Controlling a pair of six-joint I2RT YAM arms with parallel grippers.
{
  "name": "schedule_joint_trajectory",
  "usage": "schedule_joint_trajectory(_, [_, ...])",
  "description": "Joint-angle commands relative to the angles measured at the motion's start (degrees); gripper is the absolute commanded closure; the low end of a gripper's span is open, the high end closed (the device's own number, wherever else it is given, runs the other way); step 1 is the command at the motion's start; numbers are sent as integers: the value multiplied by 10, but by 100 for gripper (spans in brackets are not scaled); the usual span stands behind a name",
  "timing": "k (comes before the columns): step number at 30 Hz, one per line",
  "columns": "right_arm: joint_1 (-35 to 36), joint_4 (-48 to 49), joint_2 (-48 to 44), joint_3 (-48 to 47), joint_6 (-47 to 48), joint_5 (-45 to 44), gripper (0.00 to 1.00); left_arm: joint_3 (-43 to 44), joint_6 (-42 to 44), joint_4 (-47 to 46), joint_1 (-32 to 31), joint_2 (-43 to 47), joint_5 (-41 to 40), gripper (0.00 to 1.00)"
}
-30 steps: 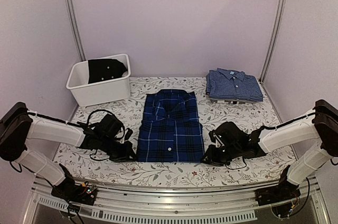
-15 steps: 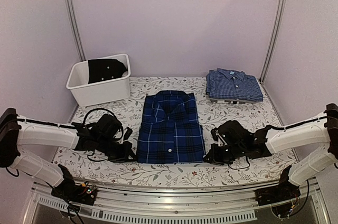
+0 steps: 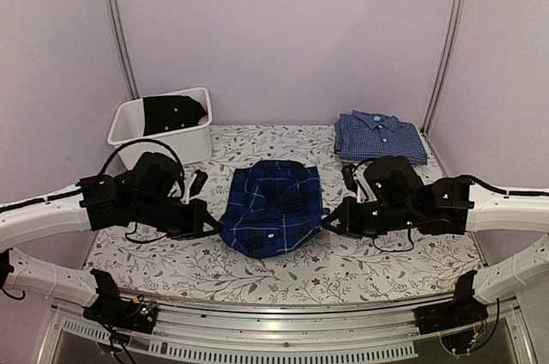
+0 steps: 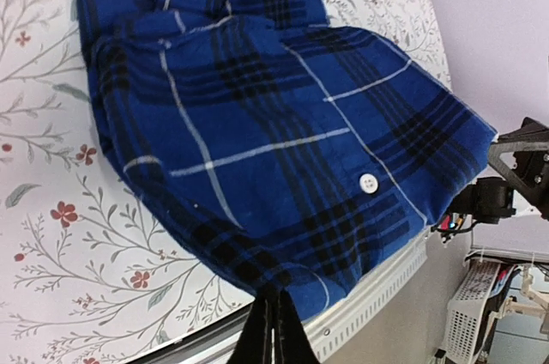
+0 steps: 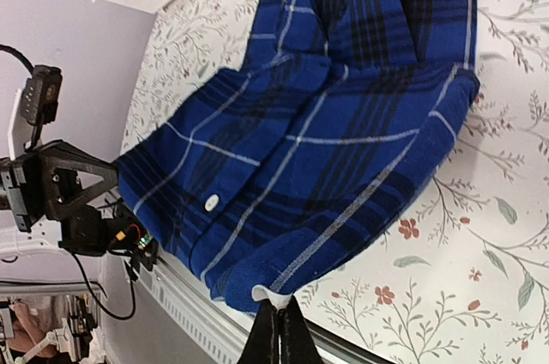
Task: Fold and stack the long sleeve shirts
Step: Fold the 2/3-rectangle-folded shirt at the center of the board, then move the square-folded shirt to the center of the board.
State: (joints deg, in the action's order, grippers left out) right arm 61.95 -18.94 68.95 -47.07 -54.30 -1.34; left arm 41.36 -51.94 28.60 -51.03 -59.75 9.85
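The folded navy and royal-blue plaid shirt [image 3: 273,209] hangs lifted above the middle of the table, sagging between my two grippers. My left gripper [image 3: 209,222] is shut on its near left corner [image 4: 273,282]; in the left wrist view [image 4: 273,330] the black fingers pinch the hem. My right gripper [image 3: 329,220] is shut on the near right corner [image 5: 279,295], its fingertips [image 5: 280,325] pressed together on the white-lined edge. The lighter blue fine-checked shirt [image 3: 378,138] lies folded at the back right.
A white bin [image 3: 163,129] with dark cloth inside stands at the back left. The floral tablecloth [image 3: 257,274] covers the table. A metal rail [image 3: 274,330] runs along the near edge.
Both grippers have closed on the plaid shirt's near corners and lifted it off the table; the arms have risen and moved back, and the shirt's front end now hangs raised.
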Motion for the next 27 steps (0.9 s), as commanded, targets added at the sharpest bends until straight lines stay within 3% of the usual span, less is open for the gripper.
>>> schedule_joint_trajectory(1, [-51, -19, 36, -86, 47, -12, 100, 82, 60, 17, 58, -57, 7, 100])
schedule_joint_trajectory(6, [-184, 77, 160, -164, 135, 50, 100, 158, 154, -73, 209, -206, 91, 100])
schedule_joint_trajectory(7, [-208, 96, 197, -185, 146, 64, 100, 178, 163, -90, 231, -251, 99, 100])
schedule_joint_trajectory(8, [-250, 118, 309, -255, 174, 84, 100, 248, 184, -115, 266, -371, 108, 100])
schedule_joint_trajectory(14, [-284, 132, 494, -368, 186, 131, 100, 326, 176, -163, 273, -528, 109, 100])
schedule_joint_trajectory(17, [-284, 136, 536, -365, 181, 147, 100, 320, 164, -181, 267, -547, 112, 100])
schedule_joint_trajectory(21, [-282, 169, 510, -284, 162, 150, 100, 276, 151, -200, 243, -522, 104, 100])
schedule_joint_trajectory(27, [-260, 185, 418, -166, 157, 139, 100, 133, 80, -240, 189, -394, 64, 100])
